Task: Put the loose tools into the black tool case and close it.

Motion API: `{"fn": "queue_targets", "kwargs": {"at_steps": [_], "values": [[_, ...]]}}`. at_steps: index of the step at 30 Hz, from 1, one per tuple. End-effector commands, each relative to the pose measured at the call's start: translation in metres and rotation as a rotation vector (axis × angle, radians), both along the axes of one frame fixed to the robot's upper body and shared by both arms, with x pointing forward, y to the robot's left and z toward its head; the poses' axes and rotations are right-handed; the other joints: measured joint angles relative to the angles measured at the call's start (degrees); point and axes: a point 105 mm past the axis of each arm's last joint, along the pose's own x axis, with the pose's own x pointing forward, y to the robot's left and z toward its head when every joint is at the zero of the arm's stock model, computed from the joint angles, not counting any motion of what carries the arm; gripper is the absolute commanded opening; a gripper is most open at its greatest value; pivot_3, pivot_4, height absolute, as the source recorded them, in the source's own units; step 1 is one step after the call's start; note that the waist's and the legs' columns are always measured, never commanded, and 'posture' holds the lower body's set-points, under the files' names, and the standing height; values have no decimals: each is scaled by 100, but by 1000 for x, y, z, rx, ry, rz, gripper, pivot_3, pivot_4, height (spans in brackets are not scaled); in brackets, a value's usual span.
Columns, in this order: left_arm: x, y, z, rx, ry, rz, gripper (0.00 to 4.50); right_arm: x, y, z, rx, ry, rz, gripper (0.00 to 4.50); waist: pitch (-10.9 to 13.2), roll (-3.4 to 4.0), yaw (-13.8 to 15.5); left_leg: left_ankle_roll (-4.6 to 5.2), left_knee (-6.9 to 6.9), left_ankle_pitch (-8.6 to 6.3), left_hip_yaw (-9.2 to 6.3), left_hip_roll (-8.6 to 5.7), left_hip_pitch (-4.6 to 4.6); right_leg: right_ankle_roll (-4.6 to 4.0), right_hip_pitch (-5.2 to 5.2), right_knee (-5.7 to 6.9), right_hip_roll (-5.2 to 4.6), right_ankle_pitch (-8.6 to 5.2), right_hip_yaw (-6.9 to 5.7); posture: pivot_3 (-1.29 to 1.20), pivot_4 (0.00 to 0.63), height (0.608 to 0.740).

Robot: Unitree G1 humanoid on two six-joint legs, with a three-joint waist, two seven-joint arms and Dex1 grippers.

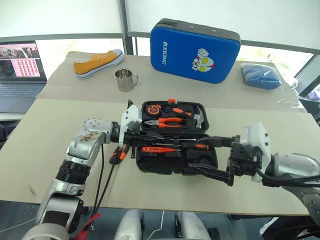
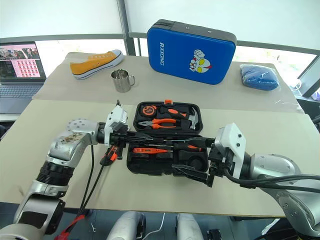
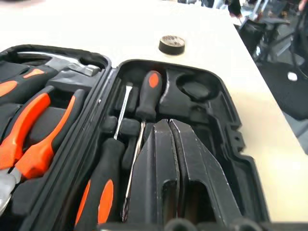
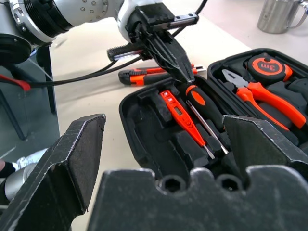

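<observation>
The black tool case [image 1: 150,162] lies open at the table's middle. Its near half holds two orange-and-black screwdrivers [image 3: 148,91] and the slim orange tester [image 1: 157,149] in slots. The far half holds pliers, a hammer and a tape measure. My left gripper [image 1: 159,135] is shut and empty, pointing right just above the near half's screwdriver slots. The utility knife [image 1: 118,154] lies on the table left of the case, below that wrist. The dark tape roll [image 3: 172,44] sits on the table past the case's right end. My right gripper [image 1: 201,153] stands open and empty over the case's right front corner.
A blue zip case [image 1: 194,49] stands at the back, with a steel mug [image 1: 125,79] and a yellow shoe [image 1: 98,63] to its left. A blue cloth [image 1: 260,76] lies back right and a laptop [image 1: 19,70] far left. Cables [image 1: 102,175] hang from my left wrist.
</observation>
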Motion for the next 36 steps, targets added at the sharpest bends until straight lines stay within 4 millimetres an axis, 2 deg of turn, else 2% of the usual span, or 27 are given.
{"fn": "queue_targets", "kwargs": {"at_steps": [1,8,15,20,26,30,36], "values": [[3,-3,-6,41,-55,1,80,0,0,9,8,-26,7,4500,0,0,-9,0,0,0,0,0,0,0,0,0,0,0,1,0,150,739],[1,-3,-23,108,-73,-45,80,-1,0,6,10,-22,-3,4500,0,0,-4,0,0,0,0,0,-1,0,0,0,0,0,1,0,150,739],[-3,0,-33,160,-83,-85,80,1,4,13,45,-38,-20,4500,0,1,-9,0,0,0,0,1,0,0,0,1,1,0,1,0,150,739],[7,0,-39,192,-105,-61,80,-1,6,13,36,-33,-10,4500,-2,2,-6,0,0,0,0,1,4,0,5,1,0,0,1,0,150,739],[8,2,-47,217,-62,-84,80,-4,8,17,54,-26,2,4500,-12,15,-3,0,0,0,0,0,9,0,11,1,0,0,1,0,150,739],[-2,1,-48,218,-46,-144,80,-1,3,13,43,-7,-18,4500,-15,18,-7,0,0,0,1,0,11,0,14,0,0,0,1,0,150,739],[-2,-6,-48,238,-118,-157,80,3,-3,14,63,2,-41,4500,-15,19,3,1,0,0,0,0,11,0,15,0,0,0,1,0,150,739]]}}
